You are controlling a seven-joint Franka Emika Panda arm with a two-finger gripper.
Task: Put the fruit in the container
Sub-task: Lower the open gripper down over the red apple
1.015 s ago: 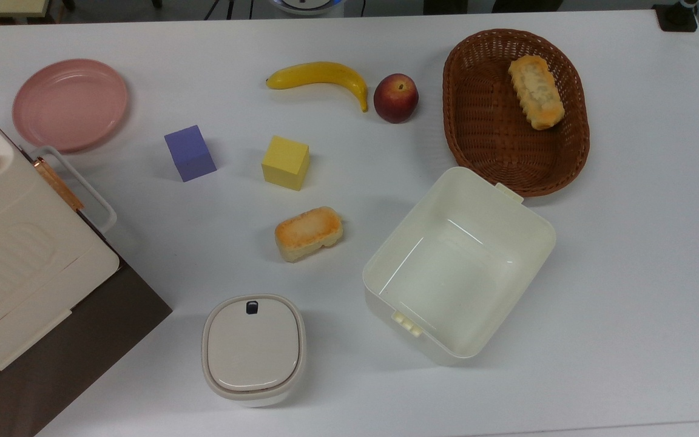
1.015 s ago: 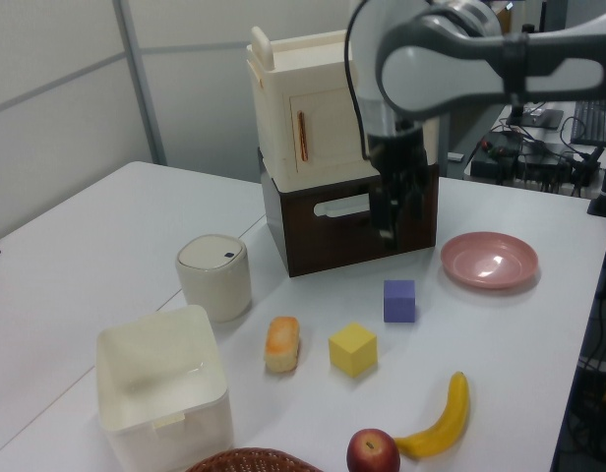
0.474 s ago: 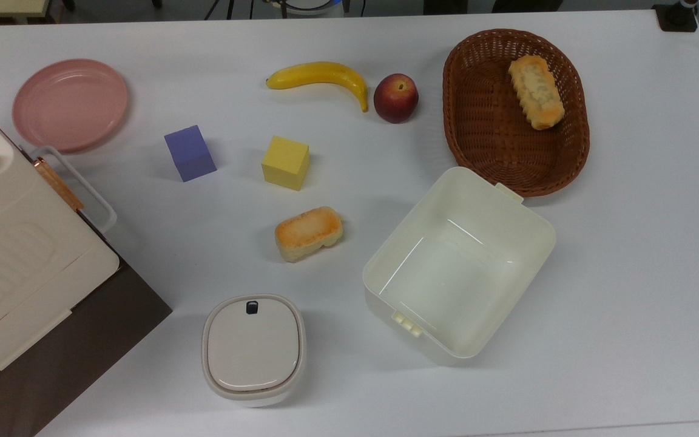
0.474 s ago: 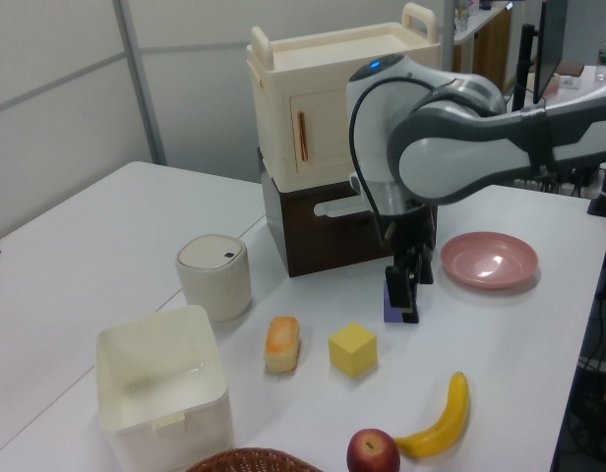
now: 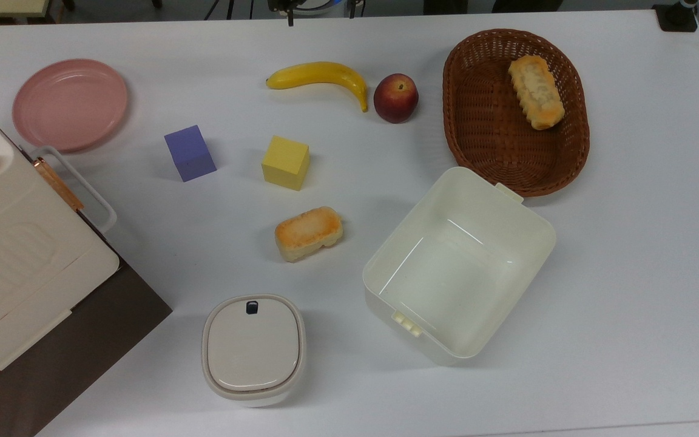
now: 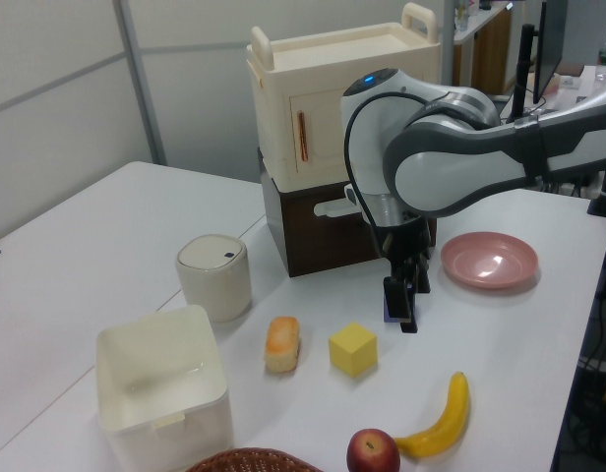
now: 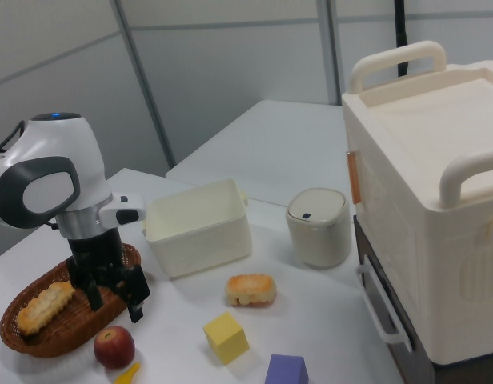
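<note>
My end effector [image 7: 114, 300] hangs above the surface [image 5: 628, 255] with its 2 fingers [image 7: 137, 298] spread and nothing between them. In the left view it [image 6: 405, 307] stands in front of the purple cube [image 5: 190, 153], hiding nearly all of that cube. In the right view it hangs just above the fruit [image 7: 114, 346] and crosses the rim of the wicker basket [image 7: 38, 340].

The fruit [image 5: 396, 98] sits on the surface near the top view's upper edge, between the banana [image 5: 320, 76] and the wicker basket [image 5: 489, 115], just beside the banana's tip; I cannot tell whether they touch. It is round, with no long axis, and its stem dimple faces up. In the left view the fruit [image 6: 373, 452] is cut off by the bottom edge.

The container [image 5: 543, 237] stands open and upright, its corner just beside the basket's rim, with small latch tabs on 2 opposite sides. It is well apart from the fruit, with bare surface between them.

A bread roll [image 5: 536, 91] lies in the basket, another [image 5: 309, 233] lies between the container and the yellow cube [image 5: 286, 162]. The lidded box [image 5: 253, 349] stands near the top view's lower edge. The pink plate [image 5: 70, 103] and a large cream case [image 5: 16, 267] sit at the top view's left, the case cut off by that edge.
</note>
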